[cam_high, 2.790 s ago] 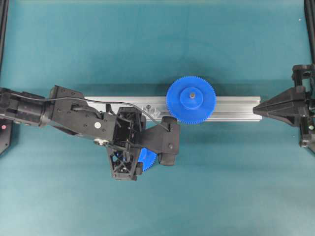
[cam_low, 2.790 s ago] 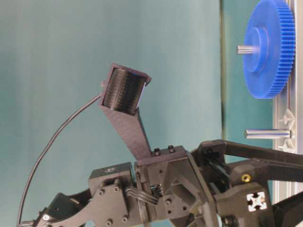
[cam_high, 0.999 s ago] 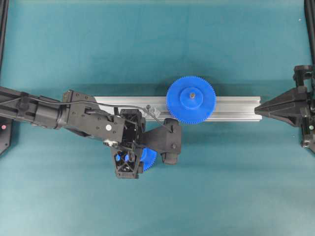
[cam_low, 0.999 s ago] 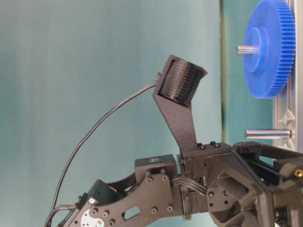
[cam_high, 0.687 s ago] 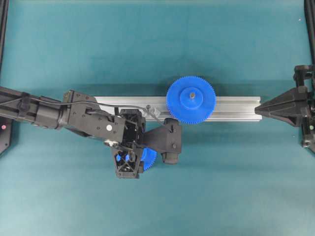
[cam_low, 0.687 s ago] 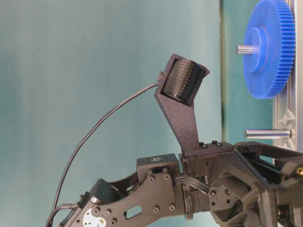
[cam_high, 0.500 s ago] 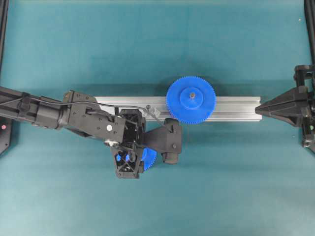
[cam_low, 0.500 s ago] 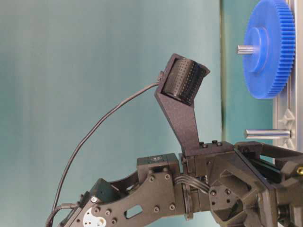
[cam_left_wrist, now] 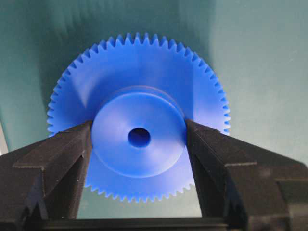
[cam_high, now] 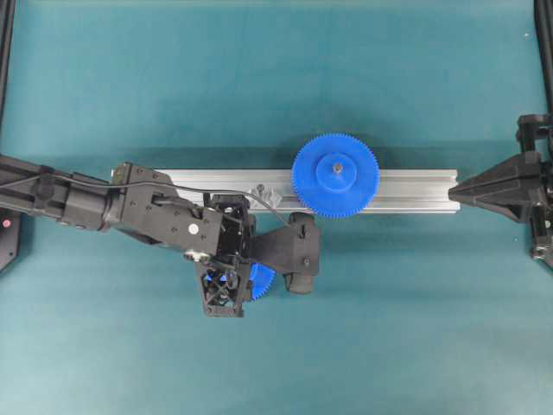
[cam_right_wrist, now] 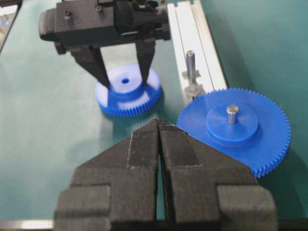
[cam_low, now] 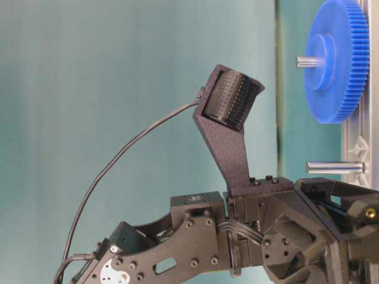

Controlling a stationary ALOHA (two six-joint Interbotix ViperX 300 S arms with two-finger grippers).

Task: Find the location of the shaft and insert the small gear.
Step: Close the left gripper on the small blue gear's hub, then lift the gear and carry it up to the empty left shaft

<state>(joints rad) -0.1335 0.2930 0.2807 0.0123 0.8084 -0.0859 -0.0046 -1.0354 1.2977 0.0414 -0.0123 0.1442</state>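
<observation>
Left gripper (cam_left_wrist: 138,139) fingers (cam_left_wrist: 72,149) pressed against small gear (cam_left_wrist: 139,96) hub on both sides; right gripper (cam_right_wrist: 159,126) fingers together, holding nothing.

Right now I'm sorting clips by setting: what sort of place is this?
Probably a robotics lab bench for assembly trials: a plain teal table, an aluminium rail carrying a large blue gear, and two black robot arms.

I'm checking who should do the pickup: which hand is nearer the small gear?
Left. The left hand has its fingers on either side of the small gear's hub; the right hand sits shut, well back from it, at the rail's far end.
</observation>
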